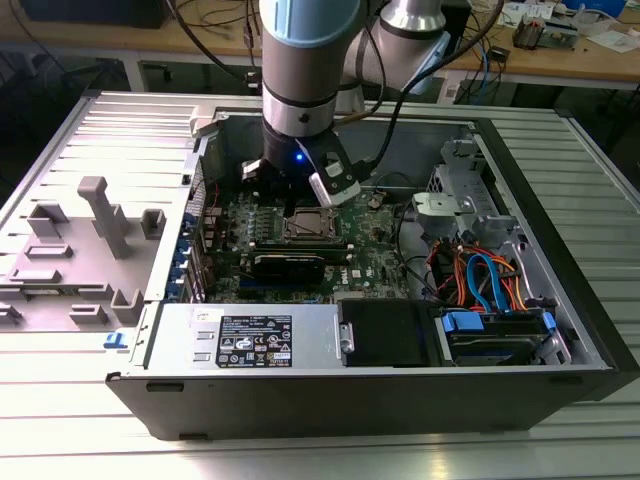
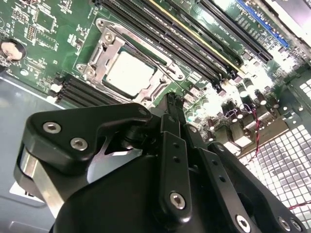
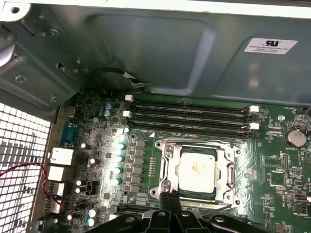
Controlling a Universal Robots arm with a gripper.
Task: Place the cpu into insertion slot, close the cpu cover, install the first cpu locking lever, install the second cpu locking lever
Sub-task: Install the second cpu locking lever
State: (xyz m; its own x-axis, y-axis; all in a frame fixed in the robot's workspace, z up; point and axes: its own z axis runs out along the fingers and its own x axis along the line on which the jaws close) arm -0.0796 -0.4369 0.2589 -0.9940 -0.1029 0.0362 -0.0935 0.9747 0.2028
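The cpu (image 3: 197,170) lies flat in the insertion slot (image 3: 165,187) on the green board, its dull silver top showing. The cpu cover (image 3: 168,151), a shiny metal frame, lies down around it with the chip in its window. In the second wrist view the cpu (image 2: 129,73) and the cpu cover (image 2: 104,46) show the same way. My gripper (image 3: 173,201) hangs just over the socket's edge with its black fingers pressed together and nothing visible between them. In the exterior view the gripper (image 1: 298,205) stands over the cpu (image 1: 308,226) inside the open computer case.
Long black memory slots (image 3: 189,116) run beside the socket. The case wall (image 3: 160,53) rises behind them. A grey drive cage (image 1: 460,200), orange and blue cables (image 1: 480,275) and the power supply (image 1: 250,340) fill the rest of the case. A grey fixture (image 1: 95,215) stands at the exterior view's left.
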